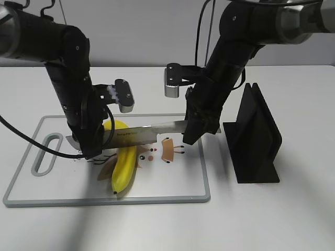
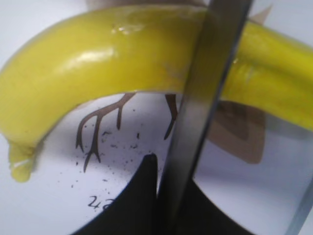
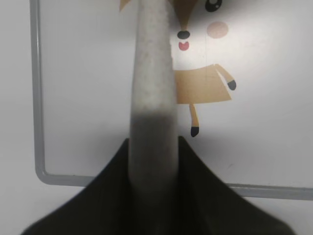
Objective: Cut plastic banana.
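The plastic banana [image 1: 123, 163], glossy yellow, lies on the white cutting board [image 1: 178, 189] over a cartoon print. A knife [image 1: 137, 135] is held level across it, blade just above or touching its upper half. My left gripper [image 1: 89, 150] is shut on the blade's tip end. In the left wrist view the blade [image 2: 208, 93] runs from the jaws [image 2: 171, 196] over the banana [image 2: 93, 63]. My right gripper [image 1: 189, 137] is shut on the knife's grey handle [image 3: 152, 83], seen between the jaws [image 3: 152, 161] in the right wrist view.
A black knife stand [image 1: 256, 137] stands on the table right of the board. The board has a grey rim [image 3: 35, 98] and a handle slot [image 1: 46, 152] at its left end. The left gripper hangs over the board's middle, the right one near its right end.
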`<state>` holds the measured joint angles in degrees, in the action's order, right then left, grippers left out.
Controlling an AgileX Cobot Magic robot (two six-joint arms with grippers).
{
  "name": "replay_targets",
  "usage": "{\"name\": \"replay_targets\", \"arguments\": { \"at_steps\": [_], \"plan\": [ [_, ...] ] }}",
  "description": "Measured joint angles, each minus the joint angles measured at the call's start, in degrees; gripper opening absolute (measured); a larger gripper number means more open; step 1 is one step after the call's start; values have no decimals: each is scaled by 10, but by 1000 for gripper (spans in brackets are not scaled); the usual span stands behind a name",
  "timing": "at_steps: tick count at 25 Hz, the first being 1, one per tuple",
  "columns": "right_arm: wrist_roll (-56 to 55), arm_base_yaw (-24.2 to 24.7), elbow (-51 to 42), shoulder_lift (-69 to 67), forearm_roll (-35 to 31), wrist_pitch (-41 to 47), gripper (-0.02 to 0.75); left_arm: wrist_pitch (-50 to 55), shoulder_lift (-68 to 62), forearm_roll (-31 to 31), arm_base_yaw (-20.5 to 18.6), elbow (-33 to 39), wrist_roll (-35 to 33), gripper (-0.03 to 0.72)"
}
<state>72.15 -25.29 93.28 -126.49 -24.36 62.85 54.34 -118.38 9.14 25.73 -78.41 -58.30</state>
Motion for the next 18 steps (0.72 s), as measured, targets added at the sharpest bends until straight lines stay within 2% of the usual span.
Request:
{"name": "replay_targets", "arguments": {
  "at_steps": [18],
  "plan": [
    [-4,-5,36,102,3,28,167,31,180,-51,2,7,3,4]
  ]
}}
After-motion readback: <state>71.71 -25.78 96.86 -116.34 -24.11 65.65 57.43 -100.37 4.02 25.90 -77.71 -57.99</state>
